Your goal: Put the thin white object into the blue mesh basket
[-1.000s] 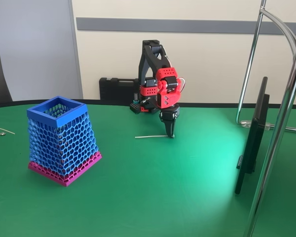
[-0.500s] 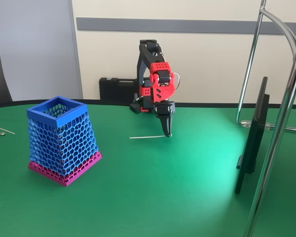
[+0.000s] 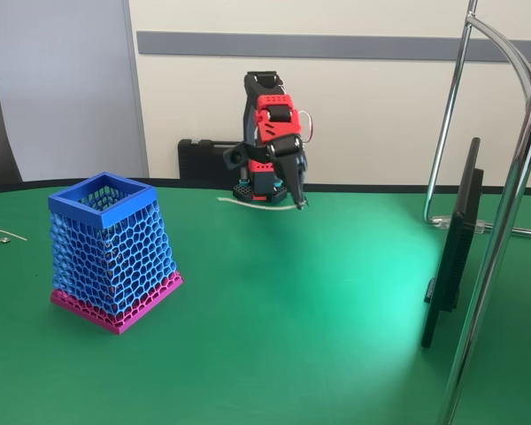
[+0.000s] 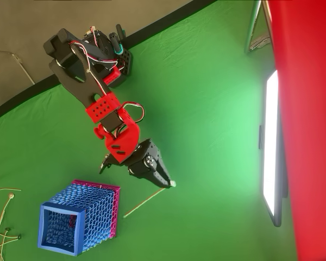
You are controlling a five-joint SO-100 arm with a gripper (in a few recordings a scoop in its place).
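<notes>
My gripper is shut on one end of the thin white object, a slender stick. The stick hangs level above the green table and juts out to the left in the fixed view. Well apart from it, the blue mesh basket stands on its pink base at the left of the fixed view. Seen from overhead, the basket sits at the lower left, and the stick's free end points toward its pink base without touching it.
A dark flat monitor and chrome stand poles occupy the right side. Whitish wires lie at the table's left edge. A black case sits behind the arm's base.
The gripper has risen from the table with the stick in its grasp and swung forward and slightly left; the stick now hangs in the air rather than lying on the cloth.
</notes>
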